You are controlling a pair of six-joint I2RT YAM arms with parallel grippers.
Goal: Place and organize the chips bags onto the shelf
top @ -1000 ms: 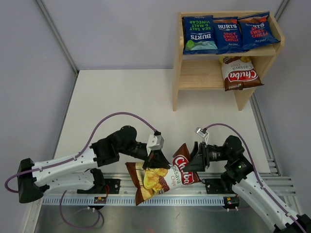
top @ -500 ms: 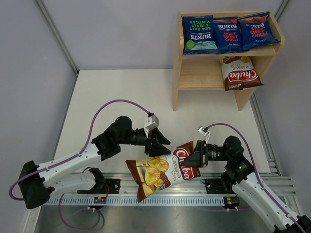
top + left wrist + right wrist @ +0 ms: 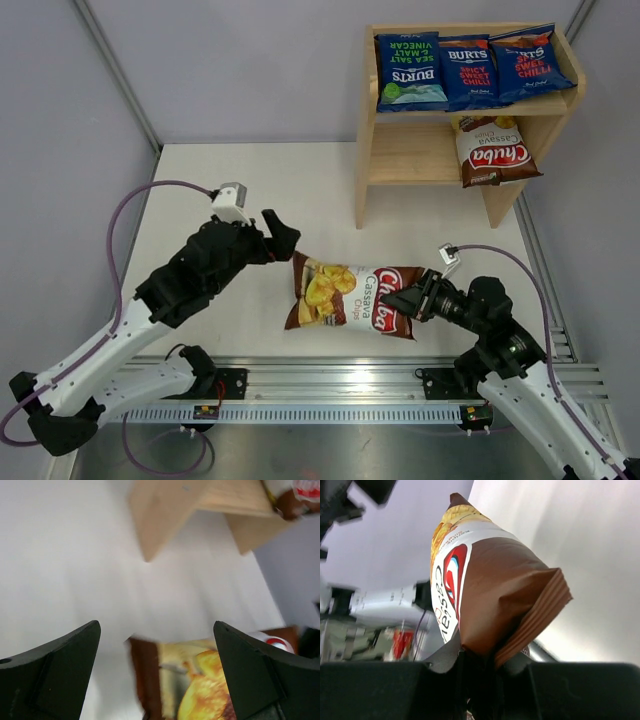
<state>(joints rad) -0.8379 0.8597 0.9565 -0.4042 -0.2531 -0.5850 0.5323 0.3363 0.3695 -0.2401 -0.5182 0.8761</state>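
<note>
The right tool pinches the brown end of the last Chuba bag out over the desk; the left tool gapes empty nearby. Three Burts bags line the shelf top tier, the other Chuba bag sits below, so I'd say only this placement remains

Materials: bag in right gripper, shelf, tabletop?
Chuba bag looks like glossy plastic film: sheen, ribbed crimped seal at the right gripper. Shelf: pale matte boards, likely unfinished wood. Tabletop: matte off-white, perhaps laminate; unclear.
</note>
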